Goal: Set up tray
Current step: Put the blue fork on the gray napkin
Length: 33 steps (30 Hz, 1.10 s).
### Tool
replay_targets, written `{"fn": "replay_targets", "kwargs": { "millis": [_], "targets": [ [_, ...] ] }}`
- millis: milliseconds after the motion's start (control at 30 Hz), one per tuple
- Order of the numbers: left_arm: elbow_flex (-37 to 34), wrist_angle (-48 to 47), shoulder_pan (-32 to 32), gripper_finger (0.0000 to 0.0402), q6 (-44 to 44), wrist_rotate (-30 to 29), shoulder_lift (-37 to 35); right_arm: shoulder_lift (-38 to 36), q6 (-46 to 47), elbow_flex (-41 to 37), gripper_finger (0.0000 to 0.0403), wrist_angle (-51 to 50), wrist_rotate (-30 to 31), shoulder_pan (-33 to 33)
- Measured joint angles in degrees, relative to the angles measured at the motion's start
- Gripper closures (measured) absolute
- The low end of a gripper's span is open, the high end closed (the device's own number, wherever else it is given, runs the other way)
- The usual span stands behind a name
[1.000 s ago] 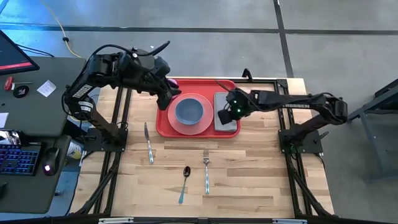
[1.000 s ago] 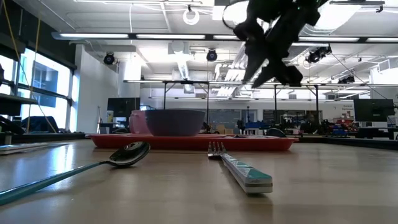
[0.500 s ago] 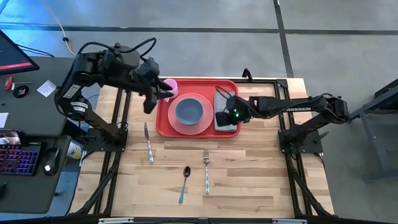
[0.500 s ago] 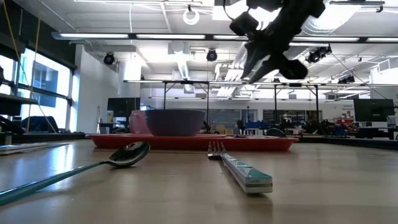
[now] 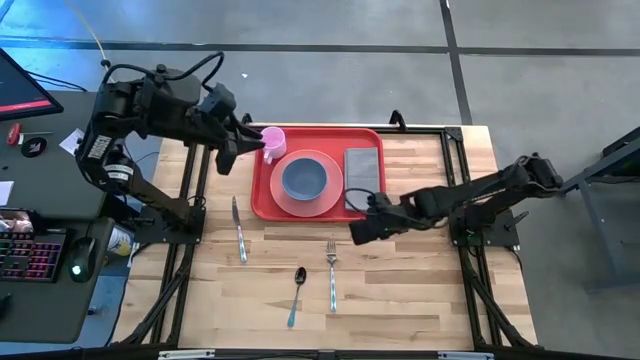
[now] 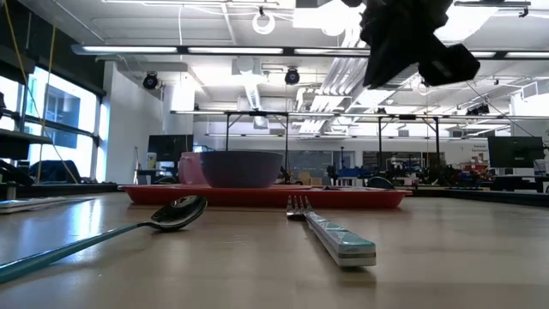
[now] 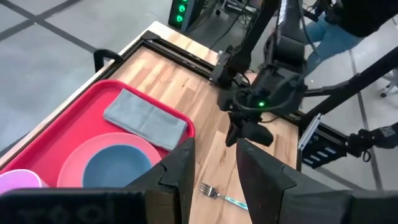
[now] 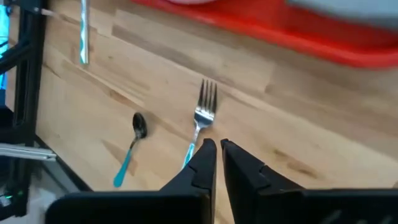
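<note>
The red tray (image 5: 262, 204) lies at the table's far middle. On it rest a pink plate (image 5: 322, 200) with a blue bowl (image 5: 303, 180), a folded grey napkin (image 5: 362, 168) at its right end, and a pink cup (image 5: 272, 142) upright in its far left corner. My left gripper (image 5: 228, 158) is open and empty, just off the tray's left edge; its fingers show apart in the left wrist view (image 7: 214, 152). My right gripper (image 5: 358, 232) is shut and empty above the bare wood, near side of the tray, to the right of the fork (image 8: 200, 121).
A knife (image 5: 239, 230), a spoon (image 5: 296, 293) and the fork (image 5: 332, 277) lie on the wood on the near side of the tray. In the low view the spoon (image 6: 176, 210) and fork (image 6: 330, 232) lie in front of the tray (image 6: 343, 197).
My left gripper has drawn back from the tray's far left corner toward the table's left edge, leaving the pink cup standing in full view. My right gripper has gone from above the grey napkin toward the near edge, off the tray and over the wood.
</note>
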Motion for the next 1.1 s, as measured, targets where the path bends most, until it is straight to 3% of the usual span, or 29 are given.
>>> {"fn": "replay_targets", "kwargs": {
  "millis": [133, 333, 433, 567, 667, 933, 1100],
  "targets": [
    [0.0, -0.2, 0.0, 0.025, -0.6, 0.2, 0.0, 1.7, -2.9, 4.5, 0.0393, -2.5, 4.4, 2.6],
    [0.0, -0.9, -1.7, 0.025, -3.9, -0.2, 0.0, 9.2, -6.6, 15.5, 0.0402, -8.9, 3.8, 3.6],
    [0.0, -1.8, -3.3, 0.025, -4.4, -2.9, 0.0, 14.8, -5.6, 21.2, 0.0402, -14.7, 0.5, 3.0],
    [0.0, -4.5, -5.0, 0.025, -6.0, -4.3, 0.0, 21.4, -4.6, 25.3, 0.0401, -14.9, -6.3, 2.5],
    [0.0, -6.0, -6.6, 0.025, -6.2, -4.3, 0.0, 25.2, -3.0, 26.4, 0.0381, -12.3, -8.0, 3.3],
    [0.0, -7.0, -8.4, 0.025, -4.4, -4.9, 0.0, 31.9, 5.5, 26.4, 0.0269, -6.8, -10.6, 4.6],
    [0.0, -7.3, -8.4, 0.025, -3.0, -4.4, 0.0, 35.7, 6.5, 26.4, 0.0254, -3.9, -12.7, 3.2]
  ]
}}
